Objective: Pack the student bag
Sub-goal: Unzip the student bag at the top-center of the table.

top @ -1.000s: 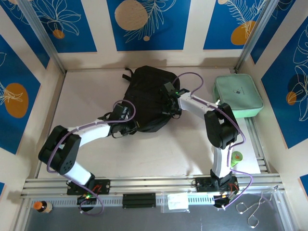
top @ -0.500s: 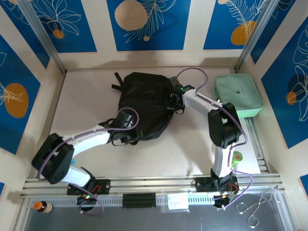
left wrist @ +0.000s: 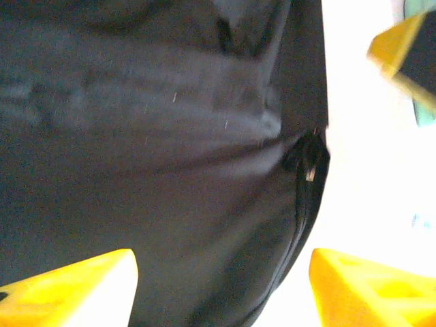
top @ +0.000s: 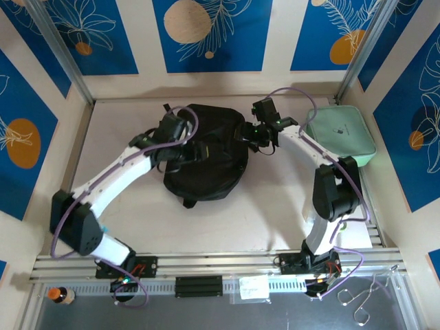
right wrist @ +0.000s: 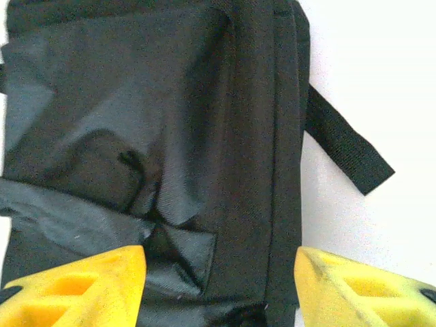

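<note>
Beneath both end effectors, found the student bag (top: 213,175) lying flat on the counter (top: 261,206). Saw the left end effector (top: 198,152) above the bag's middle and the right end effector (top: 242,134) at its edge, both spread wide, gripping nothing.

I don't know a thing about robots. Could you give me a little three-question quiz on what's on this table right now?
1. In the top view, on which side of the student bag does the mint-green pouch lie?
2. True or false: the left gripper is shut.
3. The right gripper is: A) open over the bag, B) shut on the pouch, C) lying on bare table.

Key
1. On its right, apart from it.
2. False: its jaws stand wide apart.
3. A
</note>
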`<state>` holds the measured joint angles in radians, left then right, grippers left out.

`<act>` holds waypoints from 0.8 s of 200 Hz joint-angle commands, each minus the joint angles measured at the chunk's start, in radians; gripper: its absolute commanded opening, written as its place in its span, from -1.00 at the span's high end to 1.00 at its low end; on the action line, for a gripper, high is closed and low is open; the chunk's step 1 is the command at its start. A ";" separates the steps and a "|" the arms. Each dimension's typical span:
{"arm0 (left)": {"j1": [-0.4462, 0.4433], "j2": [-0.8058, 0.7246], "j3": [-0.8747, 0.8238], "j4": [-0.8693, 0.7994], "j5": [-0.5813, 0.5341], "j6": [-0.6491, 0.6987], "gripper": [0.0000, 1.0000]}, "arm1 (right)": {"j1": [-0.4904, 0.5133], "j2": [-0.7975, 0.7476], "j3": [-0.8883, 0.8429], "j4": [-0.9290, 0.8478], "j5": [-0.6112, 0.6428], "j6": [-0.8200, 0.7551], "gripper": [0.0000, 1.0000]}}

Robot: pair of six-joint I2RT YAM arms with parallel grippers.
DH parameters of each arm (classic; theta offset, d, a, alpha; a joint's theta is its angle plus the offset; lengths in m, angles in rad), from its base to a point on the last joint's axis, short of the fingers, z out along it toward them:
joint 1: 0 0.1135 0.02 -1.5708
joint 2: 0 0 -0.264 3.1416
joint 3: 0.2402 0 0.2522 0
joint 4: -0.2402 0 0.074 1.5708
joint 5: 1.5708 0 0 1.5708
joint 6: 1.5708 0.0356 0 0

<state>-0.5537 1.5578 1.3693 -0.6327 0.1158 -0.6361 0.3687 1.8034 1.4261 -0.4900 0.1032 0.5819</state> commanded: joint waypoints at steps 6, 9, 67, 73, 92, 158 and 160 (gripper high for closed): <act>0.006 0.162 0.147 0.011 -0.046 0.010 -0.32 | -0.011 0.078 0.051 -0.034 -0.040 0.050 -0.21; 0.006 0.178 0.160 0.017 -0.050 0.003 -0.31 | -0.011 0.084 0.051 -0.038 -0.039 0.051 -0.21; -0.011 0.480 0.421 0.034 -0.069 -0.005 -0.08 | -0.019 0.138 0.029 -0.042 -0.093 0.042 -0.18; -0.012 0.503 0.443 0.032 -0.079 -0.006 -0.08 | -0.019 0.137 0.023 -0.041 -0.098 0.041 -0.16; -0.014 0.574 0.510 0.013 -0.114 -0.001 -0.02 | -0.019 0.139 -0.002 -0.028 -0.124 0.036 -0.10; -0.040 0.708 0.647 -0.096 -0.203 -0.021 0.12 | -0.004 0.144 -0.053 -0.009 -0.131 0.050 -0.06; -0.040 0.710 0.648 -0.097 -0.201 -0.020 0.12 | -0.004 0.144 -0.052 -0.010 -0.130 0.050 -0.06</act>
<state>-0.5747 2.2330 1.9705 -0.6693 -0.0620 -0.6487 0.3576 1.9358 1.3842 -0.5007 -0.0017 0.6220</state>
